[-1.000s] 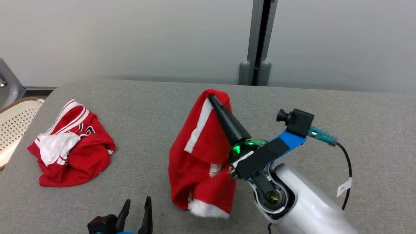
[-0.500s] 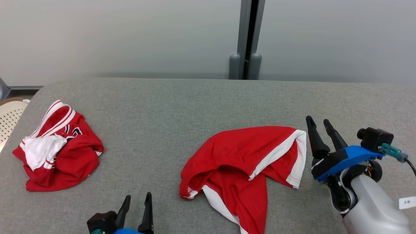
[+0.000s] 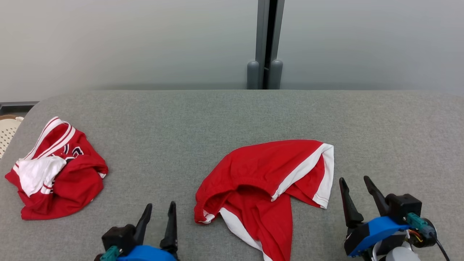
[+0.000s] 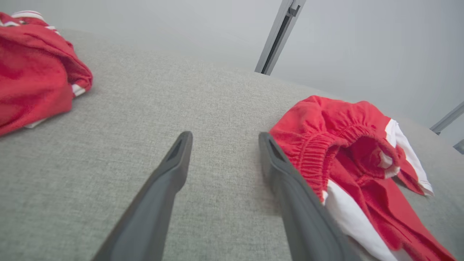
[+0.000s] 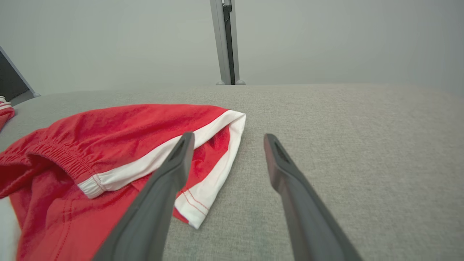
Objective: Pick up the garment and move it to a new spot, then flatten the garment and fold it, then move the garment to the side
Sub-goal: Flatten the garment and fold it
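The garment [image 3: 261,170], red shorts with white side stripes and an elastic waistband, lies crumpled and partly spread on the grey padded table [image 3: 181,116], a little right of centre. My right gripper [image 3: 353,178] stands open just right of its white-striped hem, holding nothing; in the right wrist view the hem [image 5: 214,145] lies beside the left finger of my right gripper [image 5: 228,135]. My left gripper [image 3: 160,205] is open at the near edge, left of the waistband [image 4: 326,145], and in the left wrist view my left gripper [image 4: 224,135] has bare cloth tabletop between its fingers.
A second red and white garment [image 3: 58,174] sits bunched at the table's left end, also seen at the left wrist view's upper left [image 4: 32,72]. A pale perforated basket [image 3: 7,132] stands beyond the left edge. A grey post [image 3: 266,43] rises behind the table.
My right gripper opened and let the shorts go; they dropped from hanging onto the table. The right arm drew back to the lower right. The head camera has shifted.
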`<state>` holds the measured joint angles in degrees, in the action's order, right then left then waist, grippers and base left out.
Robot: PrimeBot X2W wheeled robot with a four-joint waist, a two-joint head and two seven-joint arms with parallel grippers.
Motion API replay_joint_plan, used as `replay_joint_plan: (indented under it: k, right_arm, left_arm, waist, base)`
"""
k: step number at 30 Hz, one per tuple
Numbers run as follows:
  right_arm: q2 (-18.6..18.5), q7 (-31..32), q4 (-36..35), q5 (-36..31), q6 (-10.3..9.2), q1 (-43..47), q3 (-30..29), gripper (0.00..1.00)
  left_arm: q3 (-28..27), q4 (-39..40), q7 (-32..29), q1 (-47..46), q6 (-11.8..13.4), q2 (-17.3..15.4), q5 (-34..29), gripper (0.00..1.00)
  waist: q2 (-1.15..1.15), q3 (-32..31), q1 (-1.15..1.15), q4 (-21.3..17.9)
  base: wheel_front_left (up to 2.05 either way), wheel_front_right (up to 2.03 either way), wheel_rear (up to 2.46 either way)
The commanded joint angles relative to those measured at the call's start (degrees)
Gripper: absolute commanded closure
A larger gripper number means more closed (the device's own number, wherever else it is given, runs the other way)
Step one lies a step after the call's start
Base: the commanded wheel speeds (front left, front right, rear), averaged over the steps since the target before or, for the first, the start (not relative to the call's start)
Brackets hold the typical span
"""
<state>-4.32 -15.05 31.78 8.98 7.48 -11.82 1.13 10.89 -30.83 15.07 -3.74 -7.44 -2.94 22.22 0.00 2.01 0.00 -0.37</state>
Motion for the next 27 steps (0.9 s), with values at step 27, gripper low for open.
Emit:
replay_joint_plan:
  k: [27]
  right_arm:
    - [1.40,-0.17,-2.99,-0.21,0.02,-2.20,0.78,0.00]
  left_arm:
    - [29.39,-6.52,0.15,-17.13,-0.08,-0.01,9.51,0.00]
  waist:
    - [0.00,10.52,0.00,-10.27]
  base:
    - [0.00,0.00,0.00]
